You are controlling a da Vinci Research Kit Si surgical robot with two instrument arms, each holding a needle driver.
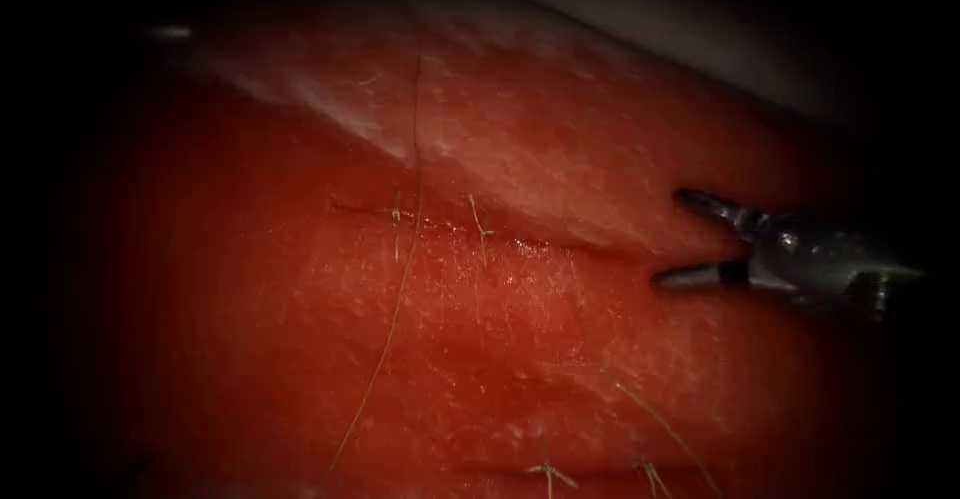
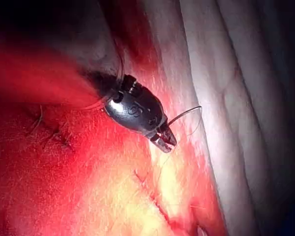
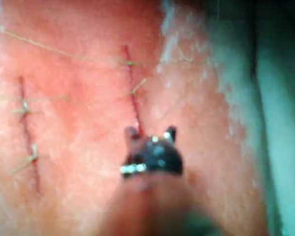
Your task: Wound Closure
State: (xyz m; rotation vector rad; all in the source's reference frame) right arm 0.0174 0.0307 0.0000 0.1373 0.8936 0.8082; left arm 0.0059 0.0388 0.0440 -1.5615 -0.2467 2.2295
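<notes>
Right hand [image 1: 672, 239] spread wide open, gripping nothing, poised just off the right end of the cut [image 1: 450, 224]; same open tips [image 3: 149, 132] seen from the right wrist view, astride the end of that cut [image 3: 134, 105].

Nearest the endoscope, a second cut [image 1: 600, 477] with short tied stitches [image 1: 550, 473].

Farther in, on the tissue [image 1: 560, 359], two stitches [image 1: 481, 229] across the main cut, both toward its left half, with wet red fluid [image 1: 520, 247] glistening along the line.

Long thread [image 1: 398, 299] running from the near edge up across the cut at the left stitch and on over the pale far ridge of tissue.

Left hand [image 2: 165, 141] closed on the curved needle above the tissue, the thread trailing from the needle's end.
</notes>
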